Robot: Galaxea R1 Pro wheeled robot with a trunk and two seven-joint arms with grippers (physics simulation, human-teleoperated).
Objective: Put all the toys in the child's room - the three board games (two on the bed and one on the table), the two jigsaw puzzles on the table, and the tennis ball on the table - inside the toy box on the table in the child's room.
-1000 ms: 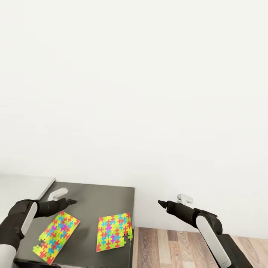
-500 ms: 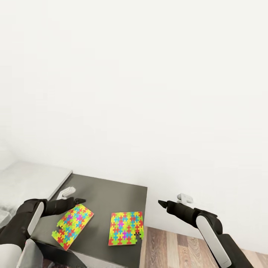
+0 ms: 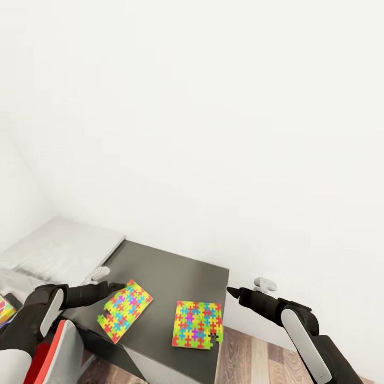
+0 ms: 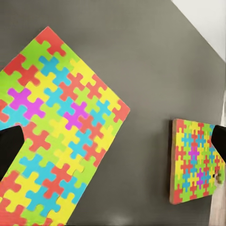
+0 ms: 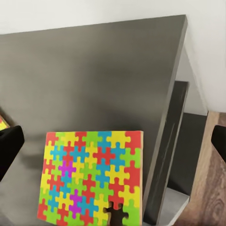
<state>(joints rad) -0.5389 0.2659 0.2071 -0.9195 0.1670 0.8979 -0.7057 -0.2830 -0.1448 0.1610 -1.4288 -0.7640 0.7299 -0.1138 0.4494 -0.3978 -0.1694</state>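
Two grippers hang empty. The left gripper [image 3: 118, 287] pokes over the corner of the nearer jigsaw puzzle [image 3: 125, 310], its wrist view showing the fingers spread wide over it, probably lining up a pick. The right gripper [image 3: 230, 291] waits off the table edge; its spread I cannot tell. The second puzzle [image 3: 197, 325] lies flat, apart, near the edge of the dark table [image 3: 165, 272].
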